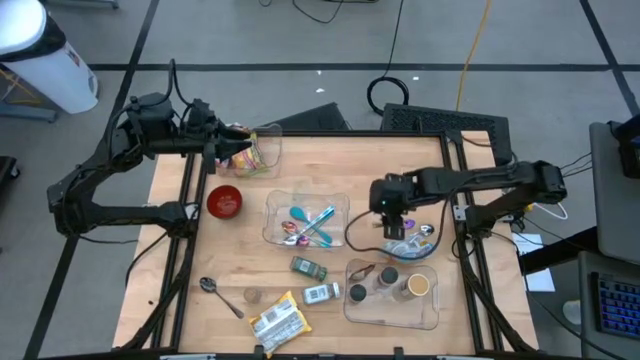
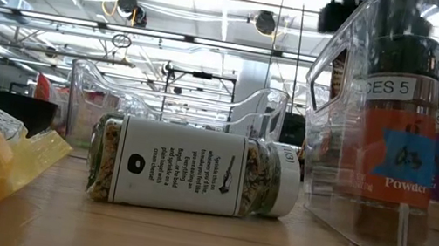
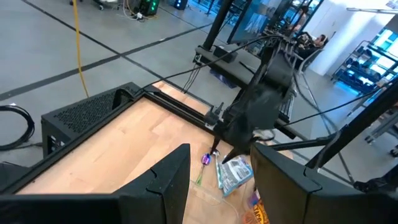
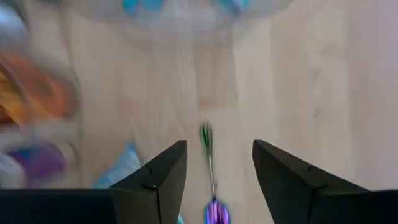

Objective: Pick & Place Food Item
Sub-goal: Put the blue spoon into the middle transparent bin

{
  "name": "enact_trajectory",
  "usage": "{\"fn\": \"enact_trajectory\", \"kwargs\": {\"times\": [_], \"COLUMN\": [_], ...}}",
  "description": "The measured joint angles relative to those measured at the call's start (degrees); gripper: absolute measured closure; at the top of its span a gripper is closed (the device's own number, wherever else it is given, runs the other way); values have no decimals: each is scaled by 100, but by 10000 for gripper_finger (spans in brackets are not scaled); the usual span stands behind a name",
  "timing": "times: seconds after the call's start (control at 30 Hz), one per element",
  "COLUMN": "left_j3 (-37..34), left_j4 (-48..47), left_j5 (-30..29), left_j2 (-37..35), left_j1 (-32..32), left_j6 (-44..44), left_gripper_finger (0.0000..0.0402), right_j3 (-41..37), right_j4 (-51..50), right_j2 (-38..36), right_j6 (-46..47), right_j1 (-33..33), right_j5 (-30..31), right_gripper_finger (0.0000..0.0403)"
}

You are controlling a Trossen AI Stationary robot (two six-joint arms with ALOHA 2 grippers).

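My left gripper (image 1: 228, 150) is at the table's far-left corner, above a small clear bin (image 1: 258, 150) that holds orange and yellow snack packs (image 3: 258, 213). My right gripper (image 1: 392, 226) hangs open, fingers pointing steeply down, over the bare table at the right. Nothing is between its fingers (image 4: 217, 171). On the table below it lie a pale blue packet (image 3: 235, 174) and a spoon with a green stem and a purple bowl (image 4: 208, 149). The packet (image 4: 124, 167) lies beside my right gripper's fingers, not between them. My left gripper is high above the clear bin, not touching it, coming in almost level from the table's left. The bin rests on the table by its far edge. My left gripper's fingers are empty.
A clear bin with blue spoons (image 1: 305, 218) sits mid-table, and a red bowl (image 1: 224, 200) sits to its left. A bin of spice jars (image 1: 392, 292) stands near right. Two jars (image 1: 308, 268) (image 2: 194, 172), a yellow snack bag (image 1: 278, 320) and a metal spoon (image 1: 218, 295) lie near the front edge.
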Motion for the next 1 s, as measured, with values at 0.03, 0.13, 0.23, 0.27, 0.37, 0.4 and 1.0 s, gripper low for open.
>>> {"fn": "enact_trajectory", "kwargs": {"times": [0.03,0.13,0.23,0.27,0.37,0.4,1.0], "left_j3": [0,0,2,2,2,1,2], "left_j4": [0,1,2,0,2,2,2], "left_j5": [0,0,0,0,0,-2,7], "left_j2": [0,0,0,0,0,1,400], "left_j1": [1,1,2,0,0,2,-4], "left_j6": [-2,-22,-22,-22,-24,-23,-149], "left_gripper_finger": [227,227,227,227,227,227,227], "right_j3": [-173,-751,-1274,-1425,-1824,-1923,-2554], "right_j4": [-5,118,347,477,875,1032,1858], "right_j2": [-5,-11,-7,-9,-7,-7,-9], "right_j6": [0,6,140,187,447,554,625], "right_j1": [0,0,-1,-7,-9,-9,-101], "right_j5": [1,5,4,3,3,3,5], "right_gripper_finger": [227,227,230,231,231,231,242]}}
